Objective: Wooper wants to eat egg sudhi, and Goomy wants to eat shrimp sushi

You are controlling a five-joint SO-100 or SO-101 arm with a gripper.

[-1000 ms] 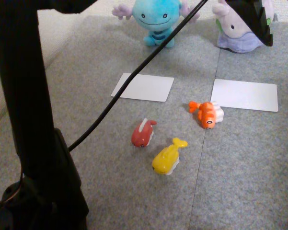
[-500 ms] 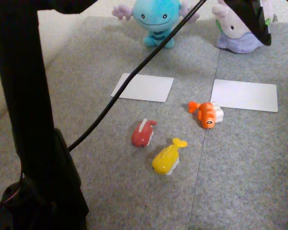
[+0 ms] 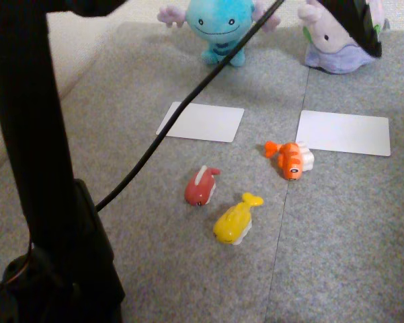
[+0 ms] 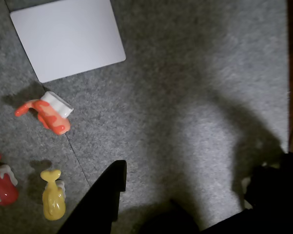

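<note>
In the fixed view the arm's black base and post (image 3: 40,202) fill the near left, cut off by the bottom and top edges, and a black cable (image 3: 188,101) runs from it up to the top edge. On the grey carpeted tabletop (image 3: 349,235) the egg sudhi (image 3: 236,219) lies nearest, tail toward the far right. Just beside it on the left sits a red-and-white toy (image 3: 201,186), not touching it. Farther right lies the shrimp sushi (image 3: 291,157), near the corner of the right white card (image 3: 343,133) but apart from it. The left white card (image 3: 201,122) lies flat beyond the red toy.

At the far edge Wooper (image 3: 220,27) sits upright, its head cropped by the frame and the cable crossing its front. Goomy (image 3: 336,40) is partly hidden behind a dark part of the arm.

In the wrist view one black finger (image 4: 100,200) of the pincer (image 4: 185,195) juts in from the bottom, near the egg sudhi (image 4: 53,197); the other finger shows dark at the bottom right, so the jaws are part open. It grips nothing visible. No writing is legible anywhere.
</note>
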